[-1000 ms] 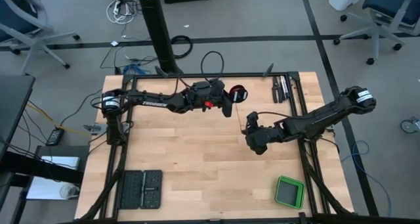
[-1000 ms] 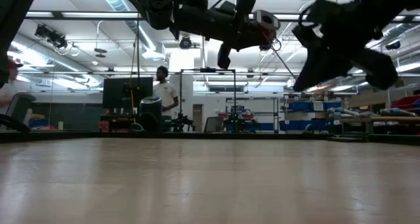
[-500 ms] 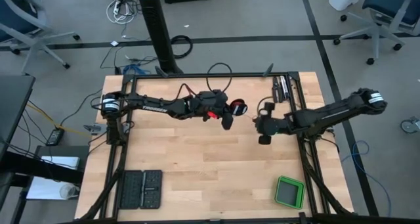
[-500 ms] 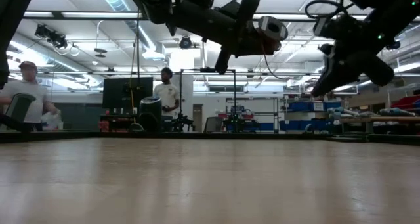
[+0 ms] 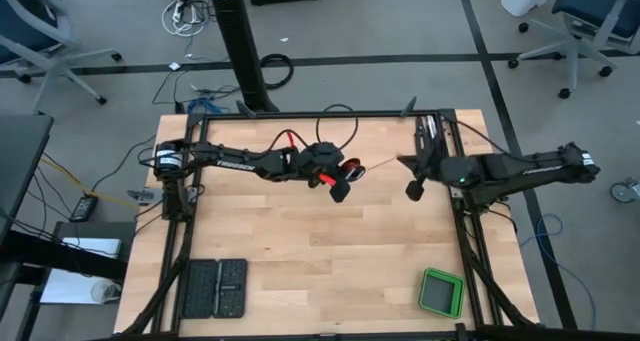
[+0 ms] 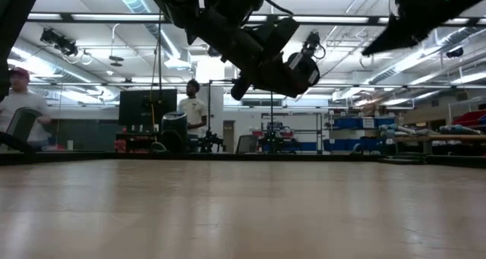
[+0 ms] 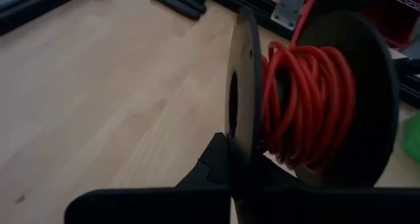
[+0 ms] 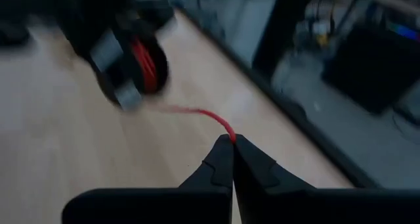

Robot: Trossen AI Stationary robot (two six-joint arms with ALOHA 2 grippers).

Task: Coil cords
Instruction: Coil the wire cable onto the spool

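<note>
The left gripper (image 5: 340,184), above the table's middle, pinches a black spool (image 7: 308,106) wound with the red cord (image 7: 305,109). The right gripper (image 8: 232,143), near the table's right edge, pinches the cord's free end (drawn taut between them). Keep tension steady while winding. The strand between blurs; the cord's end piece is hidden.

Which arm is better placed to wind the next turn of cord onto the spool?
Right, probably. The right end effector is shut on the red cord, which runs free to the spool. The left end effector is occupied clamping the spool's flange.
</note>
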